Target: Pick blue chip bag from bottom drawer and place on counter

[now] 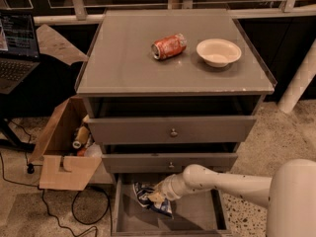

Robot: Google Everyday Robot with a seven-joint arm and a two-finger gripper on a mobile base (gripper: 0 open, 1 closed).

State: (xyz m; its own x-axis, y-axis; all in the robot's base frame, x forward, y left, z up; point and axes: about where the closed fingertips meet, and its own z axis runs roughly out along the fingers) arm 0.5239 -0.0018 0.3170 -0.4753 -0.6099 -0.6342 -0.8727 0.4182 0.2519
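Working the lift step: reaching into the bottom drawer (197,217), lower centre of frame, with the gripper (157,196) down at the blue chip bag (144,193), just above the left part of the drawer floor. Not seeing how far open the claw is, or whether it is holding anything; cannot tell from this angle. Reading the bag as crumpled and sitting just below the middle drawer front (170,162) in frame, so judging overhead clearance as tight.

Doing it well, as a judgement call:
- Biting across the crumpled body, not a loose corner; foil probably slipping out otherwise.
- Confirming the hold before lifting higher.
- Pulling out toward the bottom of frame first, clearing the middle drawer front, then rising, not going straight up into it.
- Holding the white arm (222,182) off the right drawer wall.

Planning the drop on the counter (123,58), upper centre: aiming for the bare left half, well apart from the orange soda can (169,46) and the cream bowl (218,52) at upper right. Lowering to contact before releasing, the light bag likely sliding otherwise. Ignoring the cardboard box (64,171) at left.
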